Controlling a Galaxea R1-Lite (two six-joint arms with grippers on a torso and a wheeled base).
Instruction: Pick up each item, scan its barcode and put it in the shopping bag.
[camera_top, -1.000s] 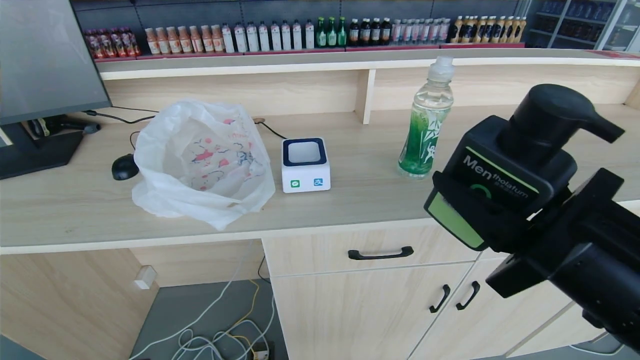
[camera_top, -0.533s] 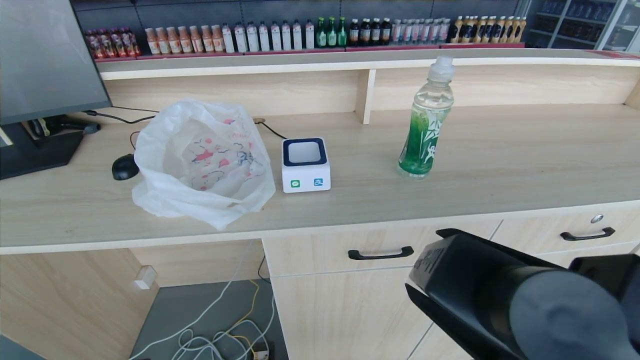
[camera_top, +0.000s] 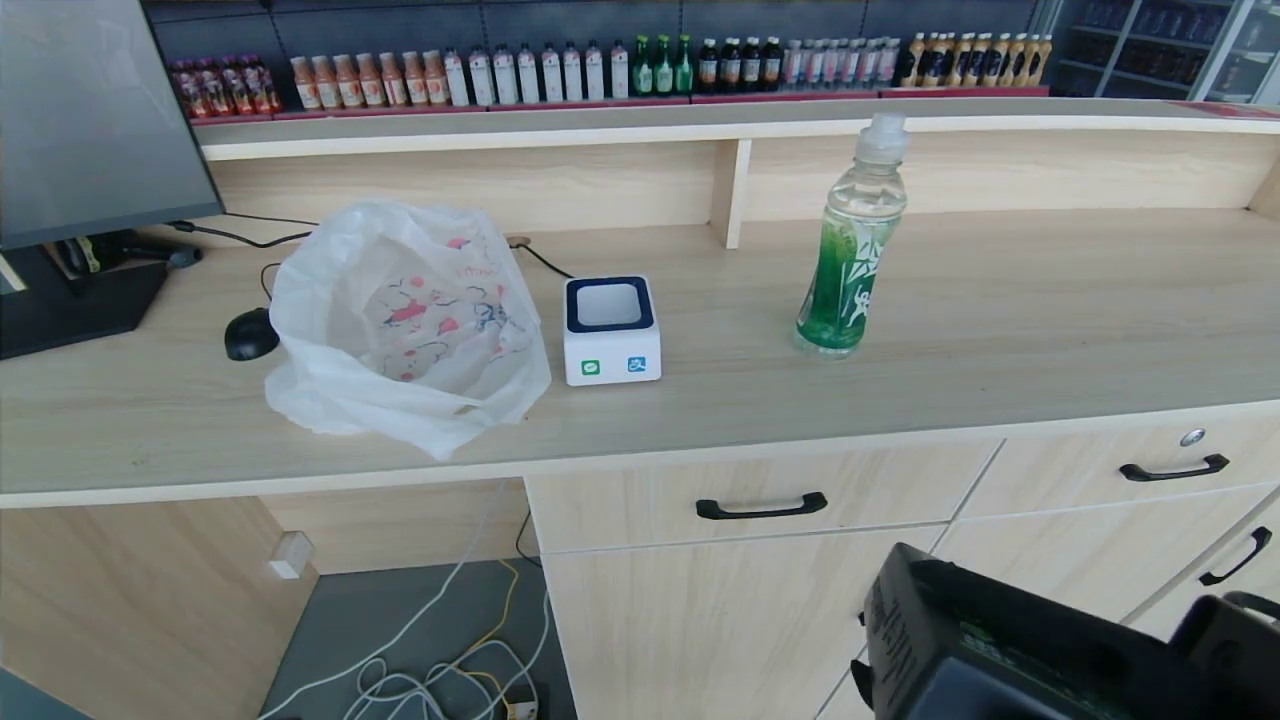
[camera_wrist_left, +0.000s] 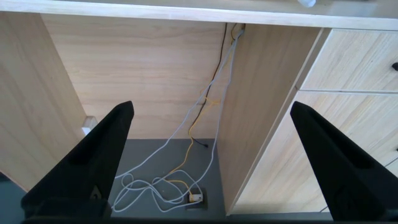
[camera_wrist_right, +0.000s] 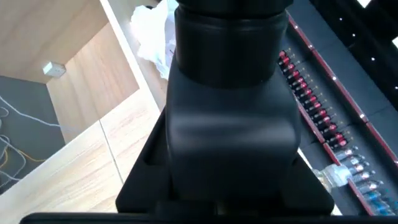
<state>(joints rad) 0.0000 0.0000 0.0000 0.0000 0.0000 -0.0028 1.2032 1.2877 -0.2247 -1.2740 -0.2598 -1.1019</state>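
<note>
A black pump bottle (camera_top: 1000, 655) is at the front right, before the counter and above the height of its top. My right gripper (camera_top: 1215, 650) is shut on it. The right wrist view looks along the same black pump bottle (camera_wrist_right: 227, 118). A white shopping bag (camera_top: 400, 320) lies open on the left of the counter, beside a white barcode scanner (camera_top: 611, 328). A green-labelled drink bottle (camera_top: 850, 240) stands upright to the scanner's right. My left gripper (camera_wrist_left: 211, 168) is open in front of the counter, about level with its top, holding nothing, facing the floor cables (camera_wrist_left: 168, 180).
A monitor (camera_top: 90, 110) and a black mouse (camera_top: 249, 334) sit at the counter's far left. A raised back shelf (camera_top: 730, 125) carries a row of bottles. Drawers with black handles (camera_top: 760, 508) lie under the counter. The counter's right part (camera_top: 1080, 310) is bare.
My right arm has moved sideways and slightly down with the black pump bottle, and the bottle has tilted. The counter items have not moved.
</note>
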